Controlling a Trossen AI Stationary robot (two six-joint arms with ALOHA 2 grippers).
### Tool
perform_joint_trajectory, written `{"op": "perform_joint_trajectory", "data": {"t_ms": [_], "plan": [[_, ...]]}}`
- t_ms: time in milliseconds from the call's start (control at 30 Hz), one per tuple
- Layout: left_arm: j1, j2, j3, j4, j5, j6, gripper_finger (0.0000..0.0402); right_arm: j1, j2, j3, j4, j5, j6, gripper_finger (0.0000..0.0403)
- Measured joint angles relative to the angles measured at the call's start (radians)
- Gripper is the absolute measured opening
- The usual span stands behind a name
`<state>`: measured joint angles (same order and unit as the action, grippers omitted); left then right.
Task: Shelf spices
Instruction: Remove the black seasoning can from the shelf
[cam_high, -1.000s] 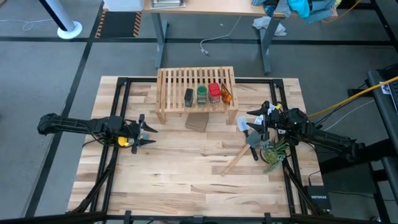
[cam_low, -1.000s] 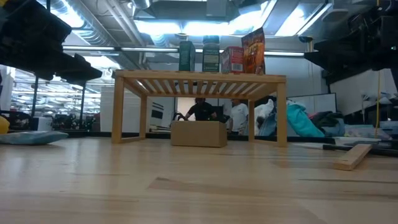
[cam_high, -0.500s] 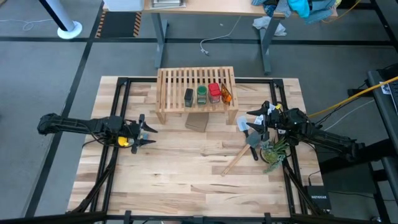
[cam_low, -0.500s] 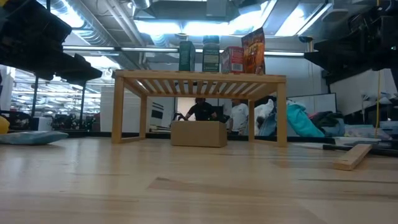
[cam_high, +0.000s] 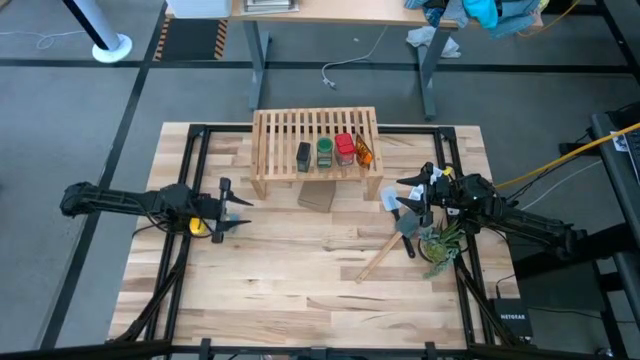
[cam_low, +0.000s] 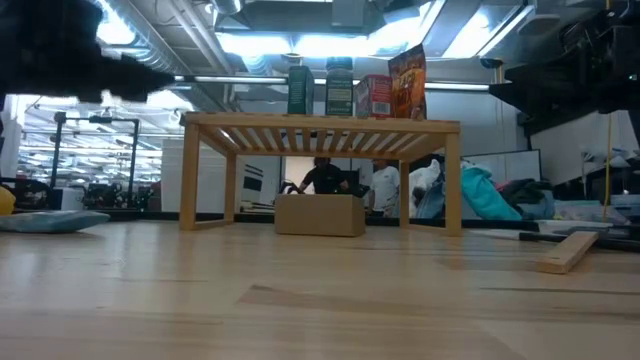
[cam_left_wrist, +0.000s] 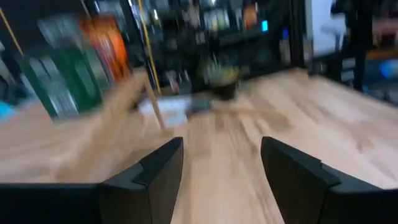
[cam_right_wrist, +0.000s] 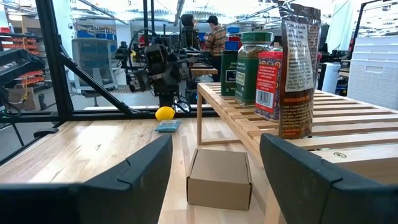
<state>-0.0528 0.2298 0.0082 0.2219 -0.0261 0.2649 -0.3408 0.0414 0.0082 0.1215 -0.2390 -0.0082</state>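
All four spices (cam_high: 333, 151) sit on the shelf (cam_high: 314, 130) - left gripper (cam_high: 228, 208) and right gripper (cam_high: 411, 196) both hover over the worktop (cam_high: 300, 270), fingers apart, holding nothing.

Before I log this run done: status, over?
Left gripper and right gripper open, empty, off the shelf. All four spices on the shelf. Nothing in the way.

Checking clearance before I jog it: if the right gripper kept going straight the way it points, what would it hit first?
Probably the wooden shelf, ahead of the open right gripper; depth is uncertain.
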Motion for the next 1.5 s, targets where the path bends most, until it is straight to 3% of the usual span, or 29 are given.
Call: {"op": "perform_joint_trajectory", "data": {"t_ms": [233,333,500,667,933,1067,1200,1300,1500], "plan": [[0.000,0.000,0.000,0.255,0.002,-0.088,0.0210,0.000,0.000,0.000,0.000,-0.001,0.002,0.0250],[0.000,0.009,0.000,0.283,-0.071,-0.163,0.0210,0.000,0.000,0.000,0.000,-0.009,0.003,0.0250],[0.001,0.083,0.000,0.288,-0.286,-0.282,0.0210,0.000,0.000,0.000,0.000,-0.034,0.003,0.0250],[-0.009,0.250,0.032,0.295,-0.296,-0.377,0.0210,0.000,0.000,0.000,0.001,-0.042,0.003,0.0250],[-0.063,0.614,0.240,0.363,-0.318,-0.245,0.0210,0.000,0.000,0.000,0.002,-0.042,0.003,0.0250],[-0.098,0.776,0.399,0.331,-0.495,-0.130,0.0210,0.000,0.000,0.000,0.000,-0.042,0.007,0.0250],[-0.123,0.891,0.550,0.189,-0.715,-0.112,0.0210,0.000,0.000,0.000,-0.003,-0.042,0.011,0.0250],[-0.131,0.955,0.631,0.107,-0.748,-0.167,0.0210,0.000,0.000,0.000,-0.003,-0.042,0.011,0.0250],[-0.129,1.037,0.688,0.094,-0.783,-0.187,0.0210,0.000,0.000,0.000,-0.007,-0.042,0.012,0.0250]]}}
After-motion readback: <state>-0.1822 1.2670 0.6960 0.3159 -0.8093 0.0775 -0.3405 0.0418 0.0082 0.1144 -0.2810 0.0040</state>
